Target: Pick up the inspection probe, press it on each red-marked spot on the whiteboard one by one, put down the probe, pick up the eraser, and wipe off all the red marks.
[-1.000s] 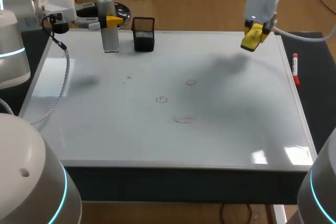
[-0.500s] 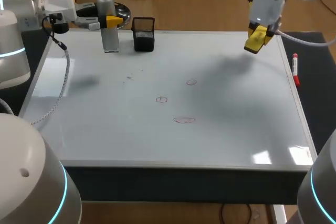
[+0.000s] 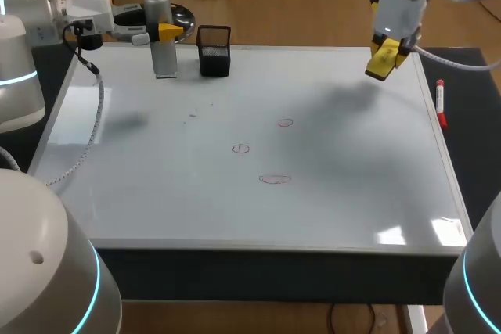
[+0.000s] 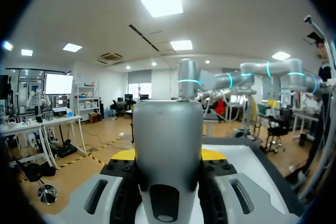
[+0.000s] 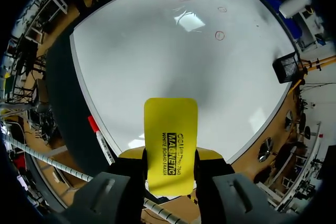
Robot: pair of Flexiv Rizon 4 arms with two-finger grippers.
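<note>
Probe, grey cylinder, gripped by left hand; right hand grips flat yellow eraser.

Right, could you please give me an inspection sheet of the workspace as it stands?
Surface: whiteboard, with faint grey smudges and glare patches near the front edge.
Job's things: three red marks unwiped near the middle; inspection probe upright at the back left; eraser held above the back right corner.
Clutter: black mesh holder beside the inspection probe; red marker off the whiteboard's right edge.
Grippers: left gripper shut on the inspection probe; right gripper shut on the eraser.
Cables: left arm's cable trails over the whiteboard's left side.
Surroundings: nothing seen reaching over the table.
</note>
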